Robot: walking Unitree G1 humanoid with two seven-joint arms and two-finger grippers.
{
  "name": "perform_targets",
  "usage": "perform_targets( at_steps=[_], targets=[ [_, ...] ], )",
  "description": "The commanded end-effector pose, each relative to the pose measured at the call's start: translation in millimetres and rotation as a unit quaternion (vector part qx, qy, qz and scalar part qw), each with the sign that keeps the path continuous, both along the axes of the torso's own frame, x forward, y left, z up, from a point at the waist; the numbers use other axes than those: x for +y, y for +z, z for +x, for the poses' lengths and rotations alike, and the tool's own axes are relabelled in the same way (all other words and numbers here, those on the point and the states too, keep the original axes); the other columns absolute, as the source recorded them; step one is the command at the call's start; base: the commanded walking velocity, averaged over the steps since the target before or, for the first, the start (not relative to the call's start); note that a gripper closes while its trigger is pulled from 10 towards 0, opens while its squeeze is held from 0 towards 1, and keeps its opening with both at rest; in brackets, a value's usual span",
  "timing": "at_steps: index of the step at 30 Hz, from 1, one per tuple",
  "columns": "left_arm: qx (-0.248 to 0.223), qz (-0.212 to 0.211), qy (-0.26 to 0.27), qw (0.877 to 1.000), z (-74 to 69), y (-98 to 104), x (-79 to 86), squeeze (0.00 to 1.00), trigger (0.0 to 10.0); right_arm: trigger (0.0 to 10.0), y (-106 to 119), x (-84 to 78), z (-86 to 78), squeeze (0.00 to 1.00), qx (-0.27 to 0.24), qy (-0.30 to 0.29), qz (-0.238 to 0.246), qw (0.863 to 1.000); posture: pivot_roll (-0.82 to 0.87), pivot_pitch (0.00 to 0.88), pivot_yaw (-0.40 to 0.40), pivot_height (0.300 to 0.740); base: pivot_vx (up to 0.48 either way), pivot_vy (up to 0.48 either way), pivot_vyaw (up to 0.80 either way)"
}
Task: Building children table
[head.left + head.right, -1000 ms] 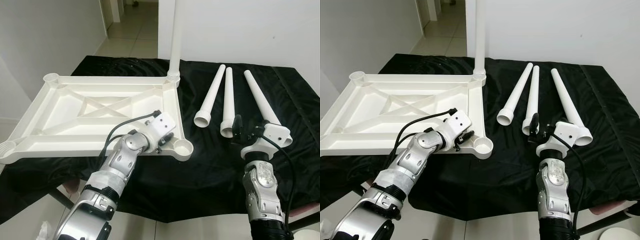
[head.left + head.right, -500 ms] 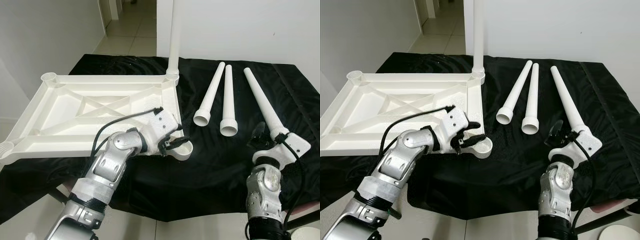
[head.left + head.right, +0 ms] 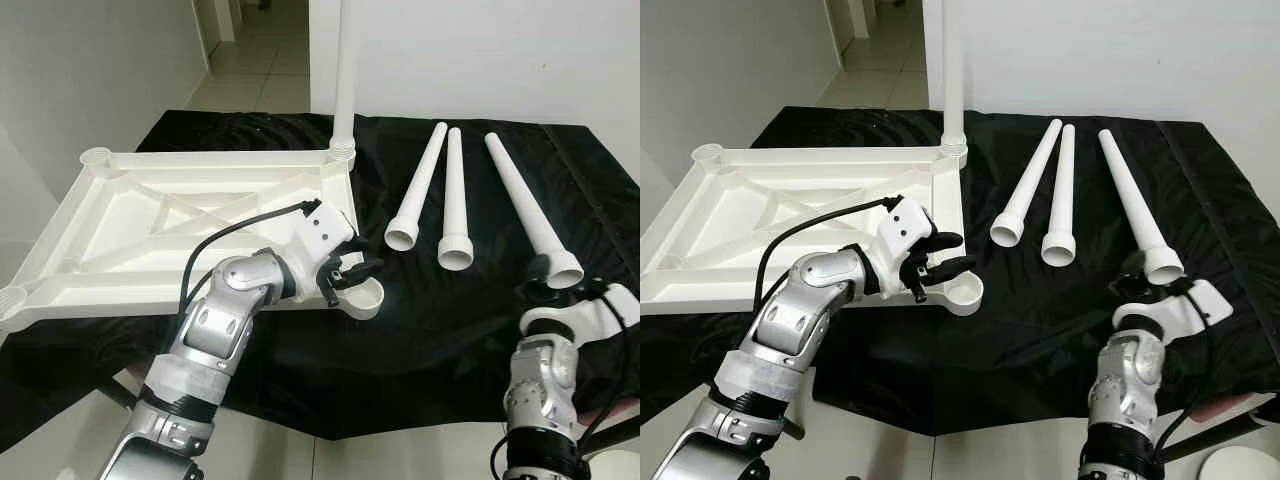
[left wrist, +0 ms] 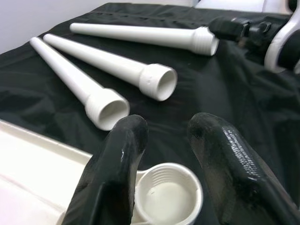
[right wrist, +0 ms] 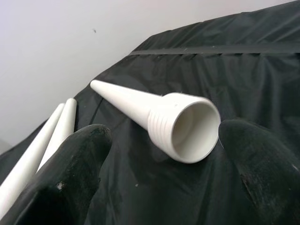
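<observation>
Since a second ago our right gripper (image 5: 154, 154) has drawn back from the middle leg toward the near edge and now sits at the wide end of the outermost leg, while our left gripper (image 3: 352, 275) has turned from over the tabletop's edge to point across the cloth; the upturned white plastic tabletop with moulded ribs (image 3: 150, 225) lies on the black cloth-covered table (image 3: 440, 320), toward our left, its underside facing up; one white tapered plastic leg (image 3: 346, 70) already stands upright in the far corner socket nearest the middle of the cloth; the near round corner socket (image 4: 168, 197) is threaded inside and holds nothing, and our left gripper hovers just above it with its two black fingers (image 4: 117, 173) spread apart, one to each side of the cup, gripping nothing; three loose white tapered legs lie side by side on the cloth to the right of the tabletop, wide ends toward us: the nearest to the tabletop (image 3: 417, 187), the middle one (image 3: 454, 200), and the outermost, longest-looking one (image 3: 525, 208); our right gripper's fingers (image 5: 70, 178) are wide apart on either side of that outermost leg's threaded open end (image 5: 190, 129), not touching it as far as we can tell.
</observation>
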State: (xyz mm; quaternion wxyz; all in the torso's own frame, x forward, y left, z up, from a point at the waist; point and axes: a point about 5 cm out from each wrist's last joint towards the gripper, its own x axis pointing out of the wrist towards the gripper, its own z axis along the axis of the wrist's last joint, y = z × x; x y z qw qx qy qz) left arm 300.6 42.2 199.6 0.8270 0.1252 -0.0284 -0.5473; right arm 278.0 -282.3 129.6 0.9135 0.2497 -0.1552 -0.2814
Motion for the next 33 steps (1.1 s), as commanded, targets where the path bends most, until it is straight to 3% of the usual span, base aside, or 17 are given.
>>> perform_targets(
  at_steps=[1,11,17,19,29,30,31,33],
  targets=[
    [0.001,-0.006,0.027,1.0,-1.0,-1,-1.3,0.0,10.0,10.0,-3,-4.4,1.4,0.0,0.003,0.006,0.016,1.0,0.01,0.053,0.068,0.74,0.0,0.0,0.0],
    [0.017,0.005,0.028,0.999,-8.1,0,-1.1,0.0,10.0,10.0,5,-11.3,18.6,0.0,-0.013,0.071,0.049,0.996,0.03,0.089,0.088,0.74,0.0,0.0,0.0],
    [0.018,0.007,0.029,0.999,-8.4,1,-0.1,0.0,10.0,10.0,6,-10.4,24.0,0.0,-0.01,0.091,0.048,0.995,0.04,0.094,0.096,0.74,0.0,0.0,0.0],
    [0.019,0.012,0.031,0.999,-8.7,3,1.2,0.0,10.0,10.0,10,-8.3,34.2,0.0,-0.009,0.115,0.045,0.992,0.05,0.1,0.105,0.74,0.0,0.0,0.0],
    [0.019,0.019,0.036,0.999,-8.4,3,3.2,0.0,10.0,10.0,22,-10.3,43.2,0.0,-0.012,0.123,0.029,0.992,0.06,0.104,0.11,0.74,0.0,0.0,0.0],
    [0.019,0.021,0.037,0.999,-8.6,3,3.0,0.0,10.0,3.8,26,-11.2,46.0,0.0,-0.013,0.127,0.022,0.992,0.06,0.105,0.111,0.74,0.0,0.0,0.0],
    [0.018,0.022,0.038,0.999,-8.9,3,2.8,0.0,10.0,1.7,29,-12.0,48.0,0.0,-0.013,0.131,0.017,0.991,0.06,0.105,0.111,0.74,0.0,0.0,0.0],
    [0.018,0.024,0.039,0.999,-9.2,3,2.6,0.0,10.0,1.7,31,-13.0,49.5,0.0,-0.015,0.133,0.012,0.991,0.06,0.106,0.111,0.74,0.0,0.0,0.0]
  ],
)
